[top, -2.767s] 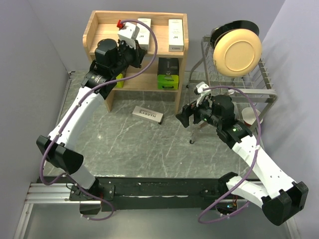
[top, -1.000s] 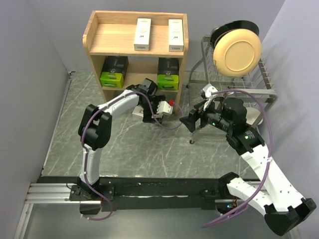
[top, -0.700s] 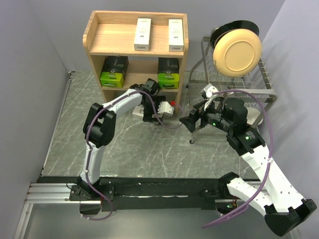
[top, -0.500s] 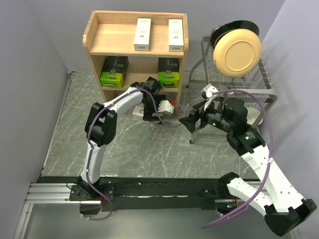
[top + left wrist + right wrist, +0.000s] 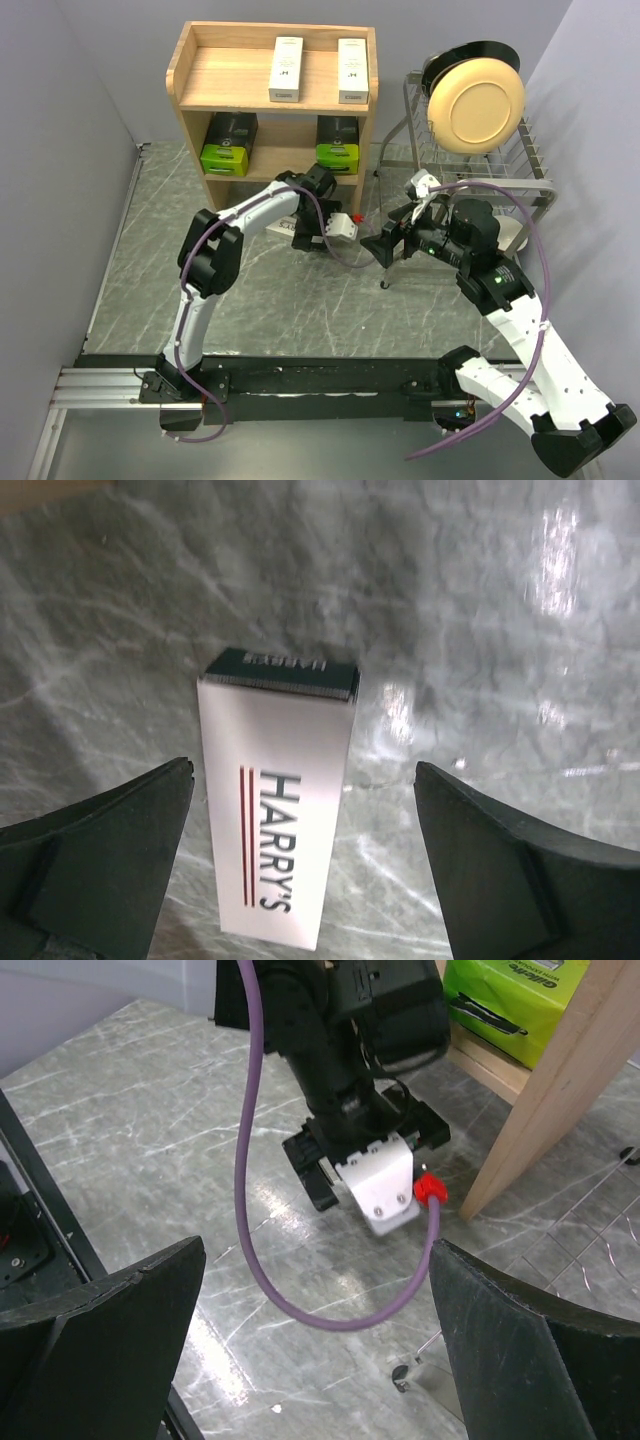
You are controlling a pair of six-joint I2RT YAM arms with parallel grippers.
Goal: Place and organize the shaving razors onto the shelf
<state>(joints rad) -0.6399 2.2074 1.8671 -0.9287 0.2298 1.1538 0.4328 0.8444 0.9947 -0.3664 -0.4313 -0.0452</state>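
One slim white "HARRY'S" razor box (image 5: 275, 840) lies flat on the marble table. My left gripper (image 5: 303, 780) hovers open over it, and the box sits nearer the left finger (image 5: 100, 870). From above, the left gripper (image 5: 306, 237) partly hides this box. The wooden shelf (image 5: 190, 85) carries two white razor boxes (image 5: 287, 68) (image 5: 352, 70) on top and two black-and-green packs (image 5: 228, 145) (image 5: 338, 150) on the lower tier. My right gripper (image 5: 375, 245) hangs open and holds nothing, right of the left one; its camera faces the left gripper (image 5: 322, 1182).
A wire dish rack (image 5: 520, 180) with a beige plate (image 5: 476, 105) stands right of the shelf, close behind the right arm. One rack foot (image 5: 385, 285) rests on the table below the right gripper. The shelf's side panel (image 5: 550, 1090) and a green pack (image 5: 515, 1000) show in the right wrist view.
The left arm came down from the shelf's top tier to the table and edged right over the lying box. Its jaws have opened. The right arm has barely moved.
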